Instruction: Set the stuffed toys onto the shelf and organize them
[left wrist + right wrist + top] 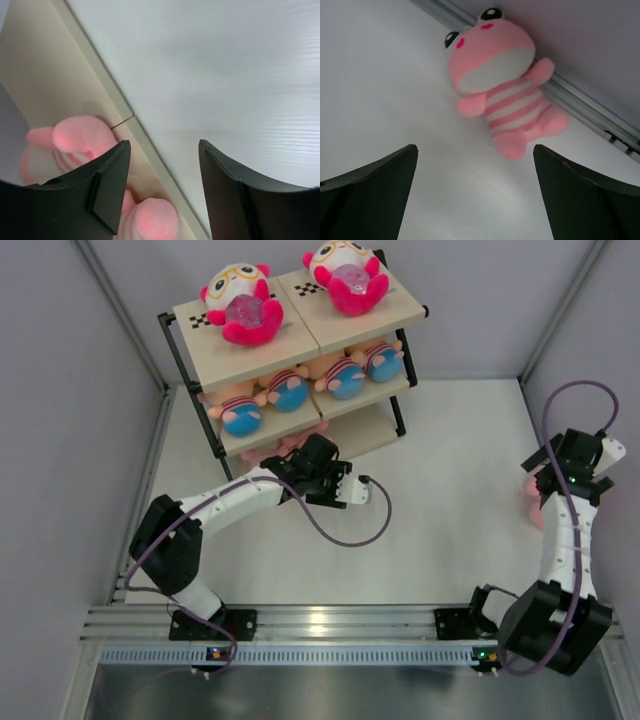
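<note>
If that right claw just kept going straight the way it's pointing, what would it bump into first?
Most likely the pink striped toy, lying on the table ahead of the open right claw. Depth is hard to judge, but nothing else shows in between.

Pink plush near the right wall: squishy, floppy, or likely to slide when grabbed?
Probably squishy: the plush looks like stuffed fabric, so it should compress between the jaws. Likely light and lying flat on the smooth table, so a nudge may slide it. Stubby limbs look floppy; the body seems the safer grip.
</note>
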`<state>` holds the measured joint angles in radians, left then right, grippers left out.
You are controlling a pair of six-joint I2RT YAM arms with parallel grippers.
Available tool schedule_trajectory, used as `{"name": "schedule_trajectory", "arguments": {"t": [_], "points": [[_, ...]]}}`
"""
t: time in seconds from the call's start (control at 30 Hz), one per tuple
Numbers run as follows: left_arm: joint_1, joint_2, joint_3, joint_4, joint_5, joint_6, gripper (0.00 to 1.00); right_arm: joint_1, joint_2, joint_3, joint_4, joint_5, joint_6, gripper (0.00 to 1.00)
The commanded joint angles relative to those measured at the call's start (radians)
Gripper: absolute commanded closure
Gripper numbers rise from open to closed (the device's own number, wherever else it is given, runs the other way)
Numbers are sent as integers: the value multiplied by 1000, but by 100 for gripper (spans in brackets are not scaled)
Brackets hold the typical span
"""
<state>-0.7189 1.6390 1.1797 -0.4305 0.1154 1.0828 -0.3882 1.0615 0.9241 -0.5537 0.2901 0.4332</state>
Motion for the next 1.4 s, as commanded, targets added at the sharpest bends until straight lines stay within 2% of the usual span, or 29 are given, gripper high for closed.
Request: {"name": "schedule_trajectory", "arguments": {"t": [0.0, 0.17, 0.4, 0.7, 0.8, 0.83, 0.93, 0.97, 1.0, 1.13, 1.23, 1.3, 1.37], "points": [[-66, -85, 5, -135, 27, -86, 37, -102, 115, 65, 122, 44, -45, 1], [-94, -145, 12, -205, 67, -164, 37, -181, 297, 127, 189, 35, -83, 1], [-97, -163, 14, -243, 76, -211, 37, -192, 412, 156, 350, -40, -146, 3], [-108, -134, 69, -298, 99, -256, 37, -192, 606, 239, 316, -81, -142, 7], [-111, -125, 96, -304, 104, -277, 37, -187, 638, 219, 328, -106, -128, 16], [-111, -126, 103, -316, 104, -282, 37, -184, 641, 208, 330, -108, -126, 31], [-120, -134, 120, -329, 105, -297, 37, -176, 631, 190, 316, -101, -100, 63], [-122, -140, 127, -336, 109, -302, 37, -173, 597, 180, 314, -94, -94, 88], [-123, -146, 129, -341, 109, -310, 37, -170, 572, 171, 313, -86, -87, 100], [-134, -177, 143, -372, 115, -342, 37, -124, 381, 98, 275, -101, -39, 100], [-152, -206, 140, -395, 125, -356, 37, -46, 192, 46, 198, -141, 24, 100], [-166, -225, 140, -399, 133, -363, 35, 49, 51, 21, 144, -138, 59, 100], [-180, -240, 139, -399, 135, -371, 33, 144, -59, -17, 132, -210, 139, 100]]}}
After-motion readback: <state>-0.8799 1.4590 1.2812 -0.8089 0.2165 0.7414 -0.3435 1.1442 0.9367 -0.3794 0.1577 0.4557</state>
